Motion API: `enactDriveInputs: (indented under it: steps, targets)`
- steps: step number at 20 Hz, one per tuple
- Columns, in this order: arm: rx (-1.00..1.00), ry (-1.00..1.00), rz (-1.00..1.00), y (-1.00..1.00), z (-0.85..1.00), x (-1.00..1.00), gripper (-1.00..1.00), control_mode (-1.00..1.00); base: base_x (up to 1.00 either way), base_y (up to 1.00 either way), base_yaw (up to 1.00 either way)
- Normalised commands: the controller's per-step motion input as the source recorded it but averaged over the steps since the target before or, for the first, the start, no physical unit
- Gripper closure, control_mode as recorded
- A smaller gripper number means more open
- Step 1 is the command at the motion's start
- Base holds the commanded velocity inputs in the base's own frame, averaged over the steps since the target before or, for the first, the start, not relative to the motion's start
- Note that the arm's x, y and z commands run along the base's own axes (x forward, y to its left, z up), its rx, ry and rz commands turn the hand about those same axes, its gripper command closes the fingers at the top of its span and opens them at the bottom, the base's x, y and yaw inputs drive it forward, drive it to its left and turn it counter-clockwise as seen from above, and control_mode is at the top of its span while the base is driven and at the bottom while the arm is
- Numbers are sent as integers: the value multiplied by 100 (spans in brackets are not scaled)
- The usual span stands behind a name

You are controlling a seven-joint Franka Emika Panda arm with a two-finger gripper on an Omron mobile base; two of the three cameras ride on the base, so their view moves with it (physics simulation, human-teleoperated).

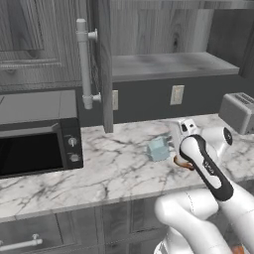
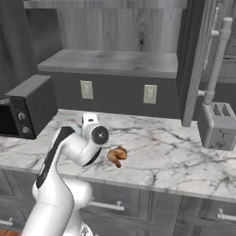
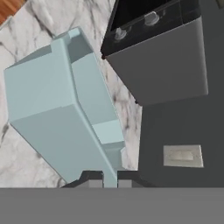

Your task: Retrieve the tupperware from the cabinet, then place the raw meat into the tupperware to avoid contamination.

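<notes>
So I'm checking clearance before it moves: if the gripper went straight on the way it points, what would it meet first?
The gripper is shut on the tupperware's wall, so that travels with it. Beyond that, probably the microwave, though depth is hard to judge.

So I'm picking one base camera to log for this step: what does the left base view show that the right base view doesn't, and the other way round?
The left base view gives the tupperware on the counter, just beyond the arm's wrist, and more of the microwave's window.

The right base view gives the whole raw meat, lying bare on the marble right of the arm, plus the toaster's front with its lever and knob.

Both share the open cabinet with its shelf, the bar handle, wall outlets, microwave, toaster and marble counter.
</notes>
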Motion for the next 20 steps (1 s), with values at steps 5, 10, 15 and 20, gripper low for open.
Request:
enactDriveInputs:
  steps: [5, 10, 15, 20]
  targets:
    - [0, -2, -1, 15, -30, 12, 100, -100, 0, 0, 0]
    - [0, -7, -1, 10, -41, 6, 100, -100, 0, 0, 0]
    - [-2, -7, -2, 8, -55, 0, 100, -100, 0, 0, 0]
    - [-5, -7, -1, 13, -50, 0, 100, -100, 0, 0, 0]
